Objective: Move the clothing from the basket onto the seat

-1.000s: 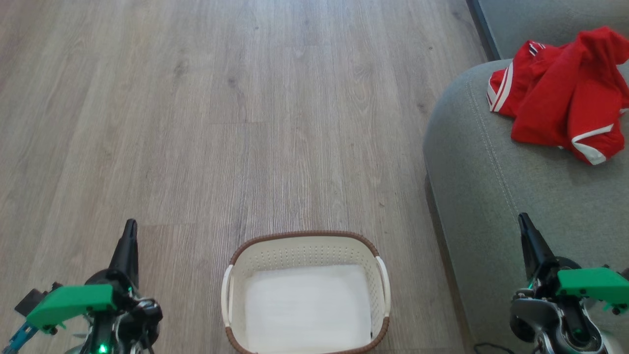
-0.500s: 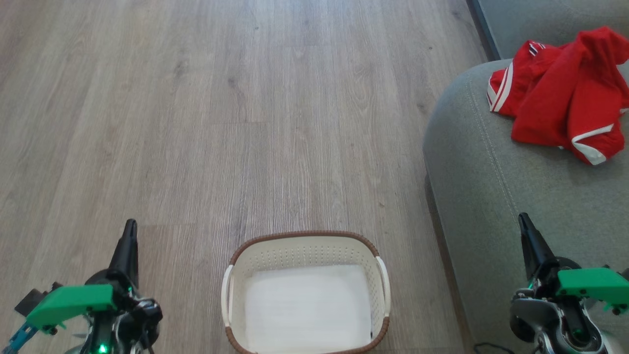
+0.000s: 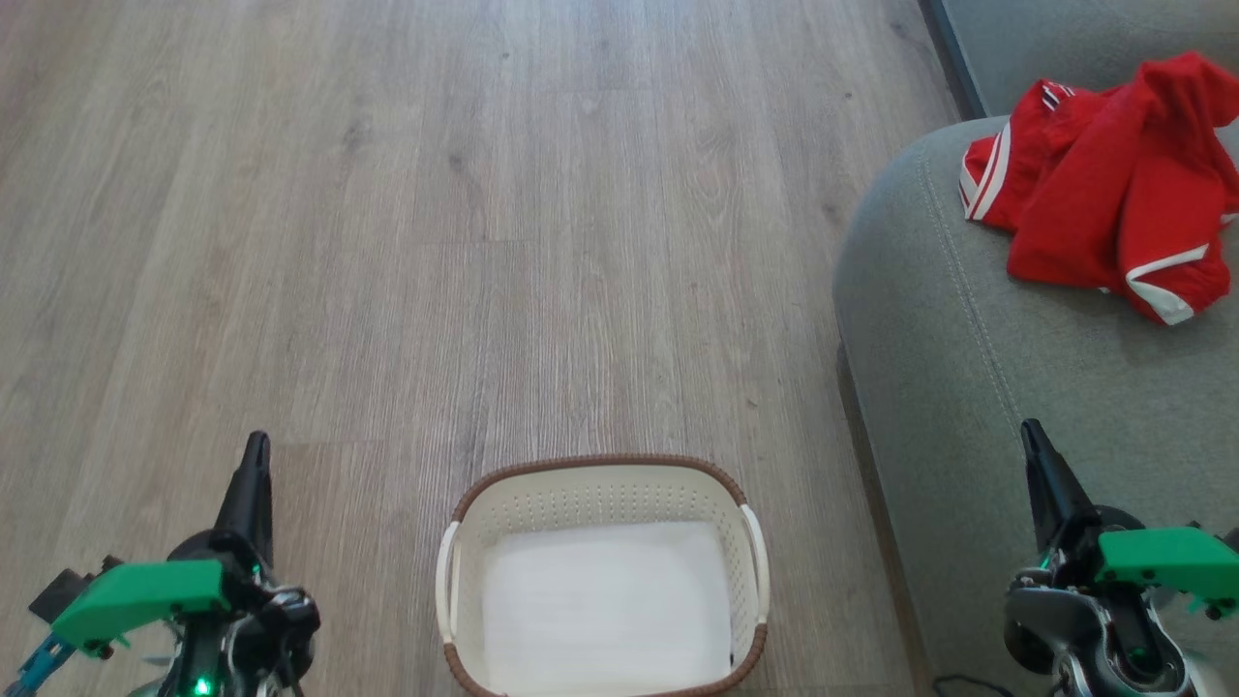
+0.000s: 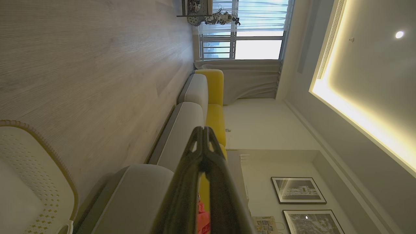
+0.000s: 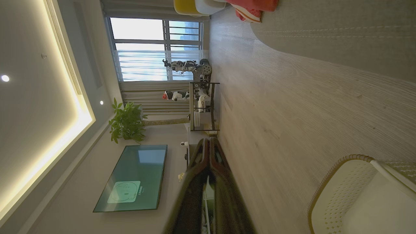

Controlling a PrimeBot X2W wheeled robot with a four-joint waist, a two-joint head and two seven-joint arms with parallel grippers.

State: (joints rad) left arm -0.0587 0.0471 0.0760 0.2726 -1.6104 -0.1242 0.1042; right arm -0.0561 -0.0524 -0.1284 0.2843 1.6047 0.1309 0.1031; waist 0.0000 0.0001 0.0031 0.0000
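1. The left gripper and right gripper are both pinched fully together and hold nothing. Each has long, dark, tapering fingers with a green plastic housing behind. The right one hangs over the front of the seat, so a careless swing could rake the fabric.
2. The basket stands on the floor between the grippers. It is oval and made of cream plastic, with perforated walls, a brown woven-look rim and two white handles. Its bottom is smooth and white, with nothing red in it. It looks light and sits on a slick surface, so a nudge from an arm or the base would likely skid or tip it.
3. The seat lies just right of the basket. It is grey-green cloth of coarse weave, with a rounded edge and a stitched seam. The edge slopes away, so anything lying near it could slide off.
4. The clothing lies on the seat, well apart from the basket. It is a crumpled red heap of sleek-looking fabric with white stripe trim. Its left fold is near the seam, and a jolt to the cushion might let it creep off. The task does not look done, as the heap is not in the basket.
5. The floor is pale wood-grain planks with a matt finish.
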